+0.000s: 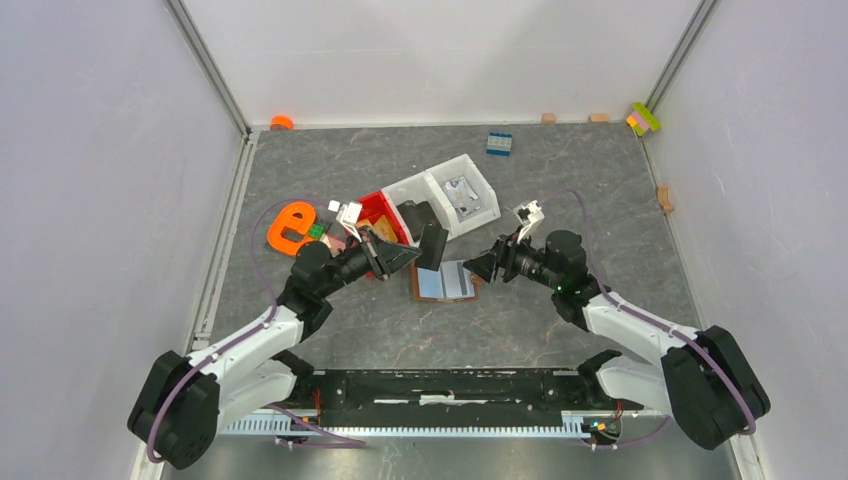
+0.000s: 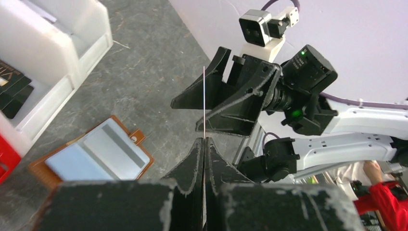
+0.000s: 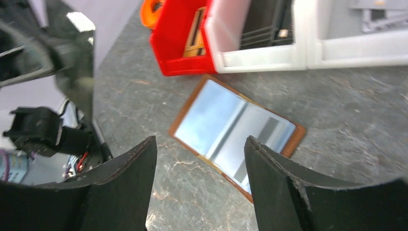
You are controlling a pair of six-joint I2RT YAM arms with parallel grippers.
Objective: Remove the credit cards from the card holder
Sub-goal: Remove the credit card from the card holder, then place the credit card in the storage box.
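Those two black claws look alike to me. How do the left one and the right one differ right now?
The left gripper has its jaws shut on a thin card, seen edge-on; the right gripper has its jaws open and empty. The left gripper holds its card off the table; the right gripper faces the card holder lying flat there. Both are black and two-fingered.

The arms [image 1: 252, 342] have white links, black joints [image 1: 182, 408], purple cables [image 2: 353, 102] and black wedge-shaped pincer fingers [image 3: 120, 192].

left gripper [image 2: 204, 143]: pinched tight on thin card [image 2: 204, 103] | right gripper [image 3: 200, 144]: fingers spread apart, facing left gripper
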